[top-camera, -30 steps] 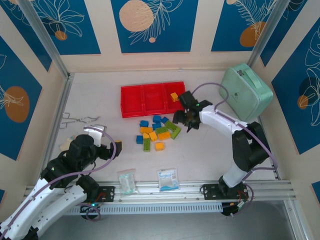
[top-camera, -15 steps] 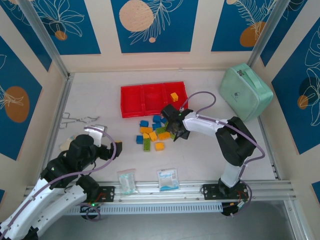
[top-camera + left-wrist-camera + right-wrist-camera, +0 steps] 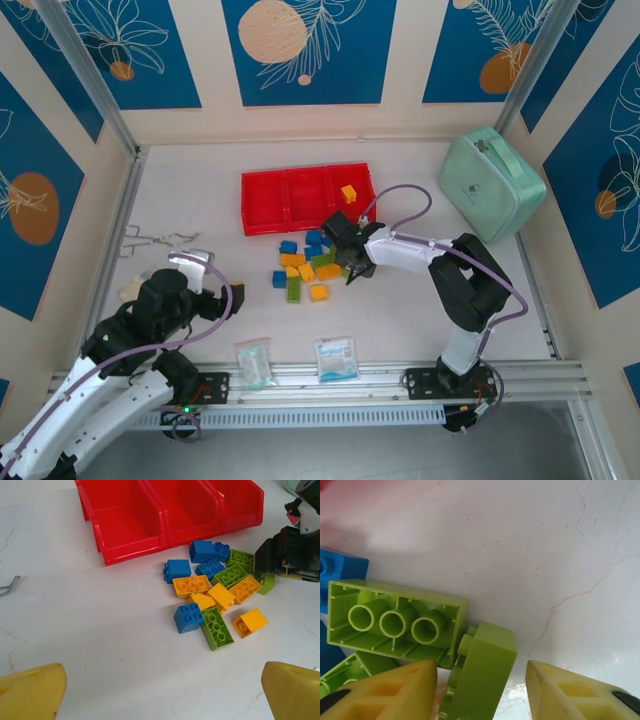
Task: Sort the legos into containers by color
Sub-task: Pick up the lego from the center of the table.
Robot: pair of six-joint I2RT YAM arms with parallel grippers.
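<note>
The legos (image 3: 310, 265) lie in a loose pile of blue, green and orange-yellow bricks in front of the containers (image 3: 265, 215), a red tray of three bins. One orange-yellow brick (image 3: 348, 193) sits in the right bin. My right gripper (image 3: 350, 262) is down at the pile's right edge. Its fingers straddle a small green brick (image 3: 482, 670) lying on its side, with a gap still showing on the right finger's side, so the right gripper (image 3: 480, 680) is open. My left gripper (image 3: 165, 690) hovers wide open near the table's front left, well short of the pile (image 3: 215, 595).
A mint green zip case (image 3: 492, 182) stands at the back right. Two clear packets (image 3: 253, 362) (image 3: 336, 358) lie by the front rail. A bent metal wire piece (image 3: 150, 238) lies at the left. Walls enclose the table on three sides.
My right gripper has moved from beside the tray's right bin down and left to the pile, and its jaws have narrowed around the green brick. The left arm has not moved.
</note>
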